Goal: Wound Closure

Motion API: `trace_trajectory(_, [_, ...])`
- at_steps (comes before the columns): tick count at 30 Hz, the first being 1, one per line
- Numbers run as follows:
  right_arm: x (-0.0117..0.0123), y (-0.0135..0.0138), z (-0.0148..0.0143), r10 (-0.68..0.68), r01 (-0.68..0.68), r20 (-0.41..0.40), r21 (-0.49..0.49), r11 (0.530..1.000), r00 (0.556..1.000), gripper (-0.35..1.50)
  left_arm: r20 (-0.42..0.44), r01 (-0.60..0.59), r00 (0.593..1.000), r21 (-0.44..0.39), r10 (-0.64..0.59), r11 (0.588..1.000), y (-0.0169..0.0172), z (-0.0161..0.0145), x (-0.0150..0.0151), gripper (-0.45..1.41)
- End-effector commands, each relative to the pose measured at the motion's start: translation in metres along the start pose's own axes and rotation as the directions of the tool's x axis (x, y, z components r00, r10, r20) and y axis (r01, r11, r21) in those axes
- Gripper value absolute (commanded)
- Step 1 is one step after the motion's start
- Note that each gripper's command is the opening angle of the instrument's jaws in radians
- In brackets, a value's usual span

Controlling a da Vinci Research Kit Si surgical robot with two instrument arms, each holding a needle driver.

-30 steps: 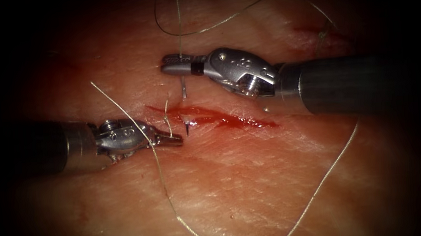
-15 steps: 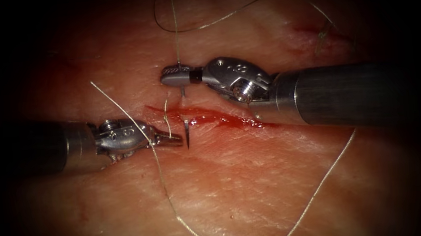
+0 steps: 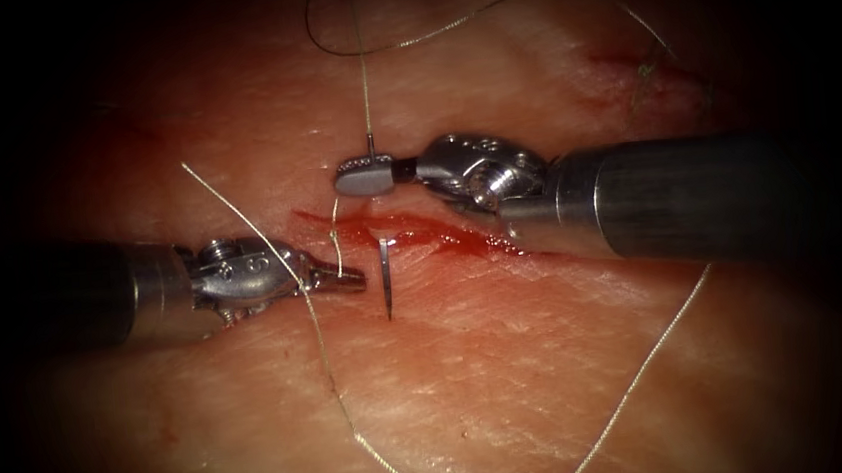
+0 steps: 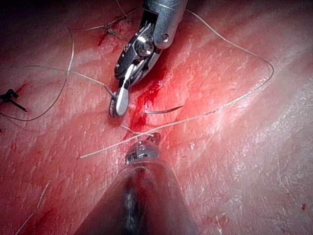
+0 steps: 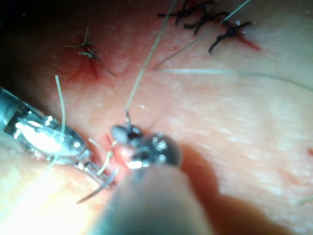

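Two needle drivers meet over a cut (image 3: 314, 217) that runs from 10 o'clock to 4 o'clock across the pale tissue (image 3: 552, 377), with red fluid (image 3: 482, 245) pooled along it. In the endoscope view the right tool (image 3: 366, 178) comes in from 3 o'clock. Its jaws are closed narrow on the tail of the curved needle (image 3: 385, 279), just where the thread (image 3: 651, 354) joins it. The needle is in the tissue near the cut's left end. Its body is buried under the cut and its pointed end stands out of the surface at the cut's 6 o'clock edge. The left tool (image 3: 344, 281) comes in from 9 o'clock. Its jaws are pinched on a short strand of thread just beside the exposed point, and the long thread loops away toward 5 o'clock. In the left wrist view the needle point shows as a thin bright arc lying free between the two tools, with the right tool's jaws touching the tissue. In the right wrist view the right tool's jaws clamp the needle's tail with thread rising from it, and the left tool lies close by with the point beside its tip. Judged from this, the needle is mid-passage. It would go best if the wrist rolls along the needle's own curve rather than pushing straight, the grip stays firm, and the left tool's strand keeps off the point.
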Motion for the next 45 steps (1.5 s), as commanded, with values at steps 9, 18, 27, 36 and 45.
trace_trajectory(9, [-0.0022, -0.0010, 0.0015, 0.016, -0.016, -0.004, 0.039, 0.999, 1.000, -0.35, 0.000, 0.009, 1.000, -0.002, -0.009, 1.000, 0.0003, 0.0009, -0.0002, -0.20])
trace_trajectory(18, [-0.0015, -0.0013, 0.0005, 0.026, -0.024, -0.068, 0.032, 0.999, 0.997, 1.48, -0.020, -0.279, 0.960, 0.008, 0.279, 0.960, 0.0028, 0.0004, 0.0010, 0.24])
trace_trajectory(27, [-0.0022, -0.0016, -0.0029, 0.037, -0.034, -0.047, 0.059, 0.998, 0.998, 1.48, -0.044, -0.459, 0.884, 0.105, 0.465, 0.882, 0.0047, 0.0000, 0.0020, 0.84])
trace_trajectory(36, [-0.0012, -0.0019, -0.0066, 0.065, -0.062, -0.020, 0.096, 0.993, 0.998, 1.35, -0.025, -0.556, 0.825, 0.141, 0.564, 0.819, 0.0058, 0.0006, 0.0027, 0.78])
trace_trajectory(45, [-0.0014, -0.0019, -0.0079, 0.065, -0.062, -0.022, 0.111, 0.992, 0.998, 1.33, 0.028, -0.694, 0.713, 0.171, 0.701, 0.699, 0.0061, 0.0011, 0.0034, 0.59])
